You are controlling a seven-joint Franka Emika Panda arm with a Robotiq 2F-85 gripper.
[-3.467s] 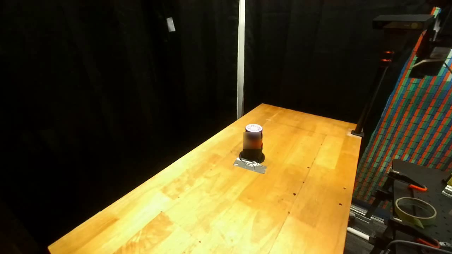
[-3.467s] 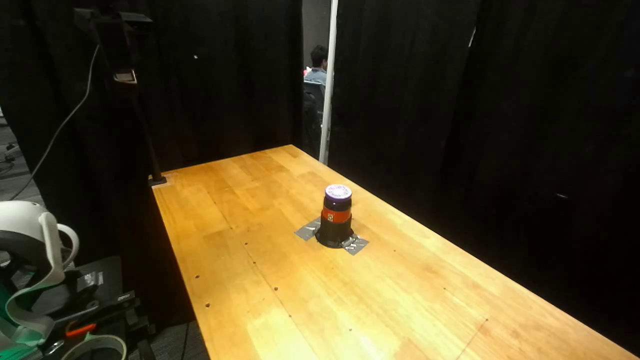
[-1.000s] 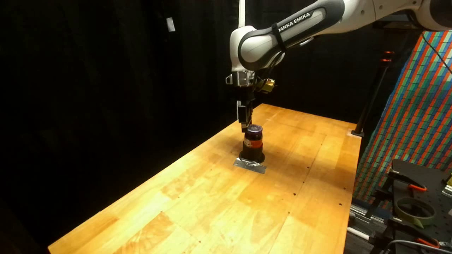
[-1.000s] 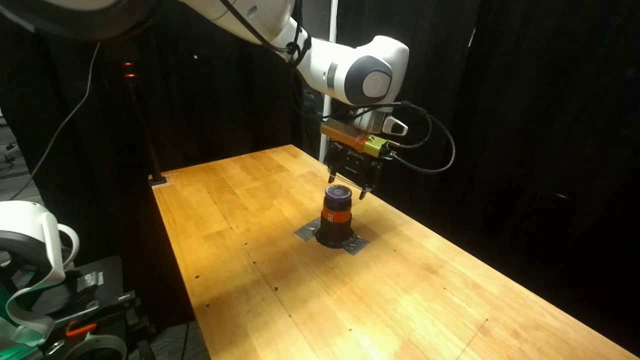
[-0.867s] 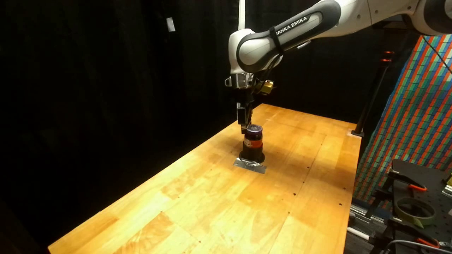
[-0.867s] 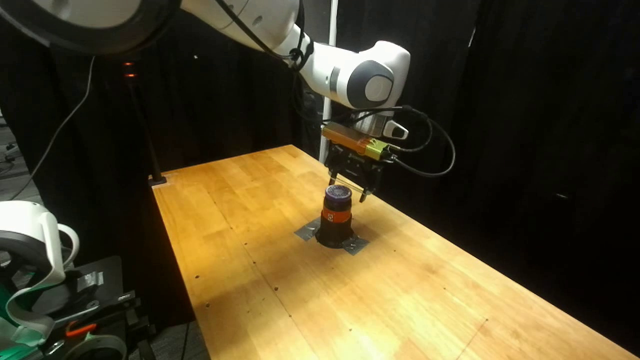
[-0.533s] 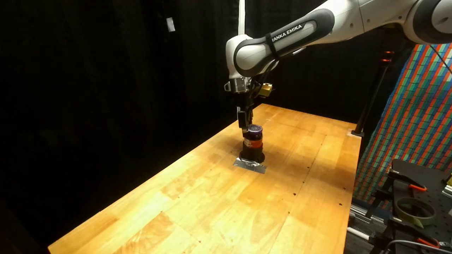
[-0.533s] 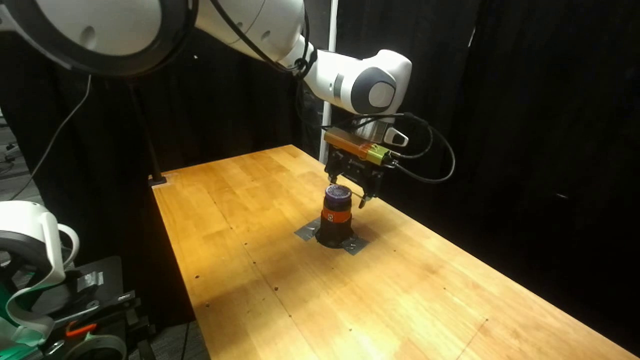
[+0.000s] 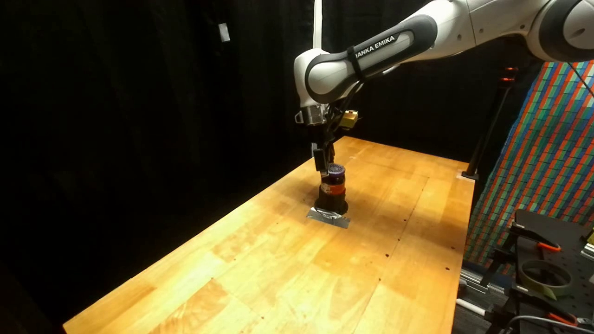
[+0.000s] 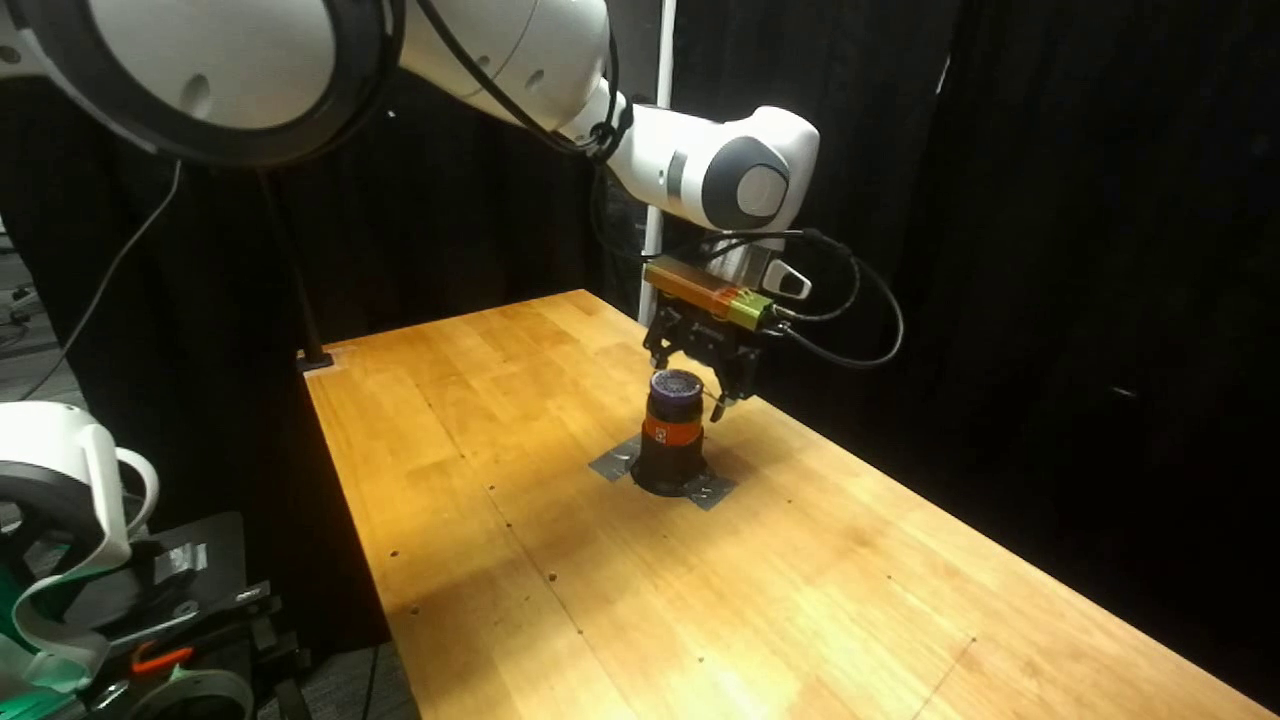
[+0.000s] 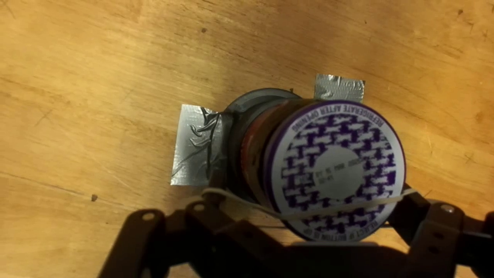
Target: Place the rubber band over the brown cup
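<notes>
the dark brown cylindrical cup [image 10: 674, 414] with an orange label [image 10: 672, 432] and a purple-and-white lid [image 11: 339, 173] stands upright in a round black holder [image 10: 668, 472], silver tape strips [image 11: 195, 154] at its foot. the black two-finger gripper [image 10: 687, 387] points down just beside the cup, fingers apart, with the thin pale rubber band [image 11: 341, 208] stretched between their tips. in the wrist view the band crosses the lid close to its rim; whether it presses there i cannot tell. the lid shows within the finger gap, near one finger, with more room by the other. the white-and-grey robot arm [image 9: 385, 51] reaches in over the brown wooden table [image 9: 287, 278]. the cup stands nearer the long edge opposite the arm's side, with a wide stretch of wood before it in both exterior views.
</notes>
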